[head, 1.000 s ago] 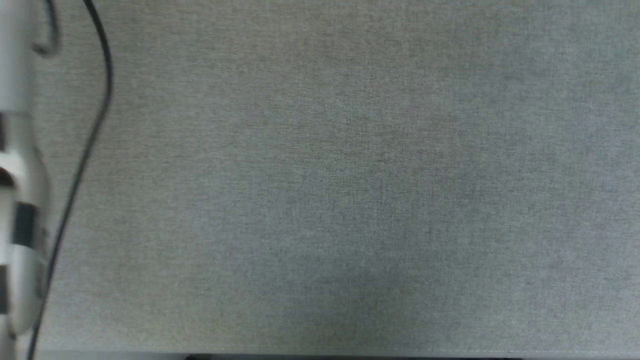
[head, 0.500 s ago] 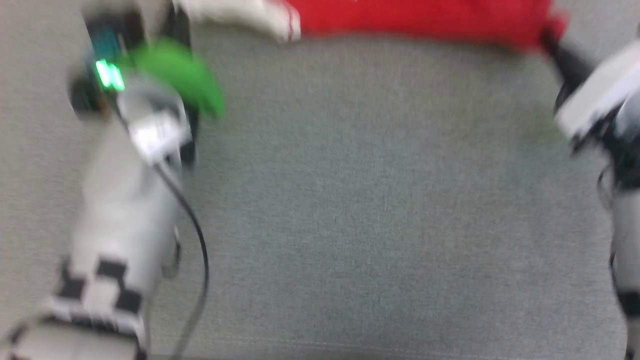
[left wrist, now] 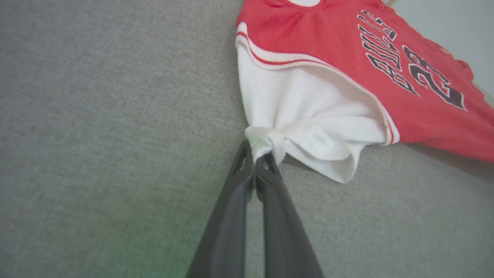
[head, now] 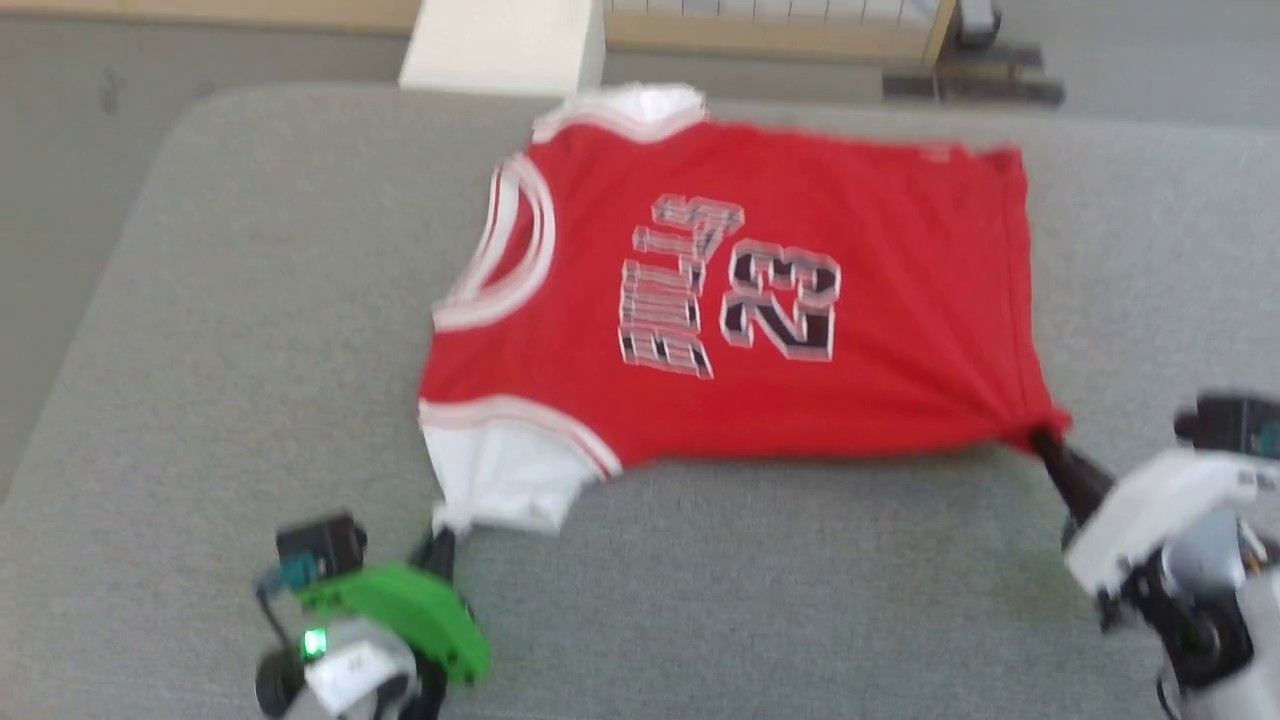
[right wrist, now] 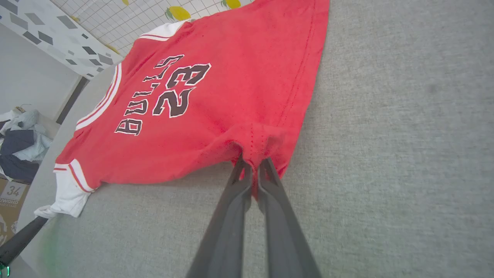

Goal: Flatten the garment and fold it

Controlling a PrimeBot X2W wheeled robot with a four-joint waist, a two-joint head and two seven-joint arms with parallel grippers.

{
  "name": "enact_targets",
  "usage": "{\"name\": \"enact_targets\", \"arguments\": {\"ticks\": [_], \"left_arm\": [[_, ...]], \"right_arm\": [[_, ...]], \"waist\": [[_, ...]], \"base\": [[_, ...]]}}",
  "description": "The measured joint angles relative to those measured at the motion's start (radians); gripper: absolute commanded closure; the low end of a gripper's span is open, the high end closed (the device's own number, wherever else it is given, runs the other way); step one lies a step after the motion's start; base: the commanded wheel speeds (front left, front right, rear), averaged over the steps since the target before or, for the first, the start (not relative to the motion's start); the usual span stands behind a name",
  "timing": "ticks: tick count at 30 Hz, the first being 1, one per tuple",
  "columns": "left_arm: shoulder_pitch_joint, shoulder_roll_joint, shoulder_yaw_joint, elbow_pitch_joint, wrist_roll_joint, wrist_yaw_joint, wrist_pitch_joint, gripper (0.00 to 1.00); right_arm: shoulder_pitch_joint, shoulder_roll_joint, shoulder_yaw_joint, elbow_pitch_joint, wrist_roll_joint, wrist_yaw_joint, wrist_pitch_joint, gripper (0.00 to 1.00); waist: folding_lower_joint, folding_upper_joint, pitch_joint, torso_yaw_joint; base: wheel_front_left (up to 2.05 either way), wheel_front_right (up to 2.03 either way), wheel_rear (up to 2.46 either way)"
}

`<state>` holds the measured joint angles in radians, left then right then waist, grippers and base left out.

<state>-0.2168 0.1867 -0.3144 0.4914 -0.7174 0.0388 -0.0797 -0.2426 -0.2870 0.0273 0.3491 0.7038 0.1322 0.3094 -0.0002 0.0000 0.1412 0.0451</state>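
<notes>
A grey cloth-covered surface [head: 200, 300] with rounded corners stretches out in front of the robot, and past its far edge stand a pale block [head: 500, 45] and a strip of bare floor. The shirt [head: 900, 250] lies front up on the far half of this surface, turned sideways: its neck opening [head: 505, 250] points to the robot's left and its hem to the right, with the black lettering [head: 730, 290] running across that line. The left gripper [head: 443, 538] has its two dark fingers pressed together on a pinch of the near white sleeve [head: 495, 470]. In the left wrist view the cloth is bunched into a small knot right at the tips. The right gripper [head: 1045, 440] is likewise clamped on the near hem corner [head: 1030, 415], where the red cloth puckers into creases that run toward the tips. Each arm has one end of the near side and they are well apart, which looks like the reason for the grip: with both ends caught, that edge can be drawn taut and the body spread smooth. The red body lies mostly flat, apart from pull lines by the hem corner and the crumpled near sleeve. The far sleeve [head: 640, 100] rests at the far edge of the surface. I judge the flattening nearly done and no fold begun
</notes>
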Motion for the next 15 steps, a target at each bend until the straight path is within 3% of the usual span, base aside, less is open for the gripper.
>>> {"name": "enact_targets", "arguments": {"ticks": [8, 15], "left_arm": [[0.253, 0.027, 0.014, -0.229, -0.06, 0.085, 0.1, 1.0], [0.387, 0.05, 0.03, -0.385, -0.08, 0.142, 0.137, 1.0]], "right_arm": [[0.218, -0.004, -0.065, -0.075, 0.0, 0.0, 0.058, 1.0], [0.312, 0.02, -0.107, -0.15, -0.027, 0.0, 0.128, 1.0]], "waist": [[0.0, 0.0001, -0.101, 0.004], [0.0, 0.0, -0.122, -0.015]], "base": [[0.0, 0.0, 0.0], [0.0, 0.0, 0.0]]}}
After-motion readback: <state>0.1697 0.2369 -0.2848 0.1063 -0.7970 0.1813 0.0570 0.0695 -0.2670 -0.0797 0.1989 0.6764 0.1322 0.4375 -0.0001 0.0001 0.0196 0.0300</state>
